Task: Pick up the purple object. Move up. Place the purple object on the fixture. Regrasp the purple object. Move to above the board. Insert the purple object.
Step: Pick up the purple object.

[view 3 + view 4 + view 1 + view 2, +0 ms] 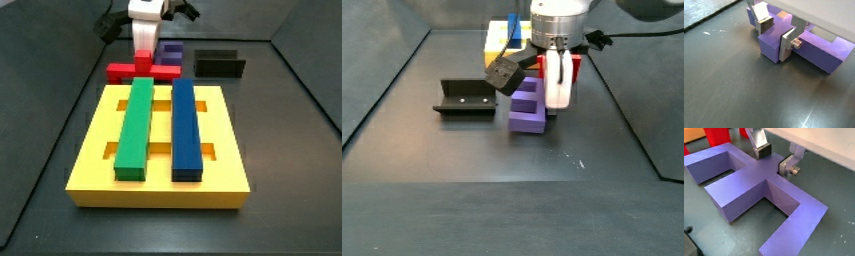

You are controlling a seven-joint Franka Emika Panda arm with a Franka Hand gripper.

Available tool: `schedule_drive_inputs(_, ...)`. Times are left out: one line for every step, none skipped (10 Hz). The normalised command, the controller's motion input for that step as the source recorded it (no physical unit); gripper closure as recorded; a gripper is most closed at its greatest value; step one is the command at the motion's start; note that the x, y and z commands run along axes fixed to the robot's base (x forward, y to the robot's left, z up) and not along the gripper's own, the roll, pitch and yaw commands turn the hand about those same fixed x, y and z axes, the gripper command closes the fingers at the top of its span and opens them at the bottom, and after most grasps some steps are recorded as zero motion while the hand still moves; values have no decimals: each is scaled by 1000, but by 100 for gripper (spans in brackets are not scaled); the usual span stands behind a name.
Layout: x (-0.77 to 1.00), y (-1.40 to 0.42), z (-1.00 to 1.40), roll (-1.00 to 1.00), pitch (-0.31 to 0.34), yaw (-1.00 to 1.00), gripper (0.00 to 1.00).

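The purple object [757,188] is a blocky cross-like piece lying flat on the dark floor, seen also in a wrist view [774,45] and in both side views [529,108] [171,50]. My gripper [776,33] [775,158] is down over it, with the fingers [789,44] on either side of its narrow middle part. Both pads look pressed against the purple sides. From the side the gripper [553,98] [143,45] stands upright over the piece. The black fixture [465,100] [218,64] stands close beside it. The yellow board [94,150] lies apart.
A red cross-shaped block [140,72] [716,135] [572,70] sits between the purple piece and the board. The board carries a long green bar [135,125] and a long blue bar [186,125]. Dark walls close in the floor.
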Motion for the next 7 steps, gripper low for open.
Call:
schedule_drive_inputs(0, 0, 0, 0, 0, 0, 100)
schedule_drive_inputs(0, 0, 0, 0, 0, 0, 100)
schedule_drive_inputs(0, 0, 0, 0, 0, 0, 100)
schedule_drive_inputs(0, 0, 0, 0, 0, 0, 100)
schedule_drive_inputs(0, 0, 0, 0, 0, 0, 100)
schedule_drive_inputs(0, 0, 0, 0, 0, 0, 100)
schedule_drive_inputs(0, 0, 0, 0, 0, 0, 100)
